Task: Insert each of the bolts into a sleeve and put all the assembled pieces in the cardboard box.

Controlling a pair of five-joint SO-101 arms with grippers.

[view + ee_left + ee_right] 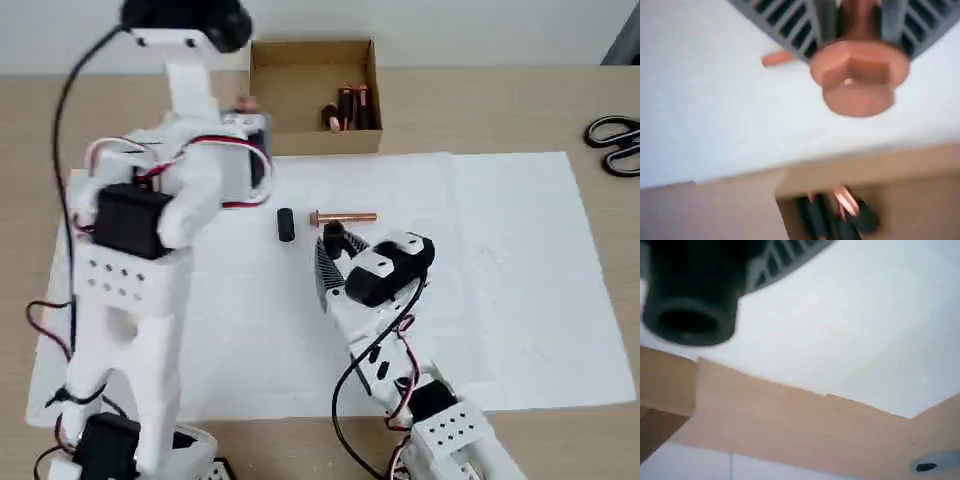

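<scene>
Progress looks past the halfway mark, as I judge it: a few assembled pieces (347, 108) already lie together in the cardboard box (310, 143) at the far side of the tabletop (480, 110), though I cannot count them surely. My left end effector (860, 21) is pinched on a copper bolt (858, 75), which hangs near the box's left corner with its head pointing away from the fingers. My right end effector (331, 240) is clamped on a black sleeve (690, 305), low above the white paper (500, 280), its open bore facing outward. These two are not yet mated. A loose bolt (343, 217) and a loose sleeve (286, 224) lie on the paper between the box and my right end effector, near each other but apart. By my reckoning two assemblies are left: join and box the pair I hold, then the pair on the paper
</scene>
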